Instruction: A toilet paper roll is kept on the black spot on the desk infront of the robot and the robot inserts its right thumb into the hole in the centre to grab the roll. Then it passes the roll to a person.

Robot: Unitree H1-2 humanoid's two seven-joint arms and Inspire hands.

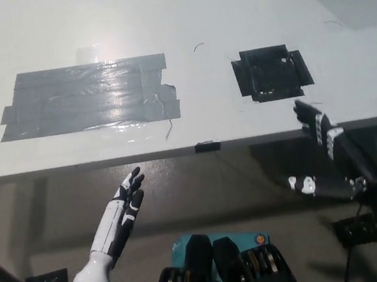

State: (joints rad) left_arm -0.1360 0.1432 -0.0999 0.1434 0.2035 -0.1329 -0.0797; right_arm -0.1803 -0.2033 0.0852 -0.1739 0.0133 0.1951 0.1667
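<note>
Black right hand [327,159] fingers spread, empty.

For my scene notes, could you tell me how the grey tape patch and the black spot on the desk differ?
The grey tape patch is a wide, glossy rectangle of overlapping strips toward the robot's left; the black spot is a smaller, matte, roughly square patch toward its right. The grey one has ragged ends and a loose strand; the black one has notched corners. Both lie flat on the white desk with nothing on them.
</note>
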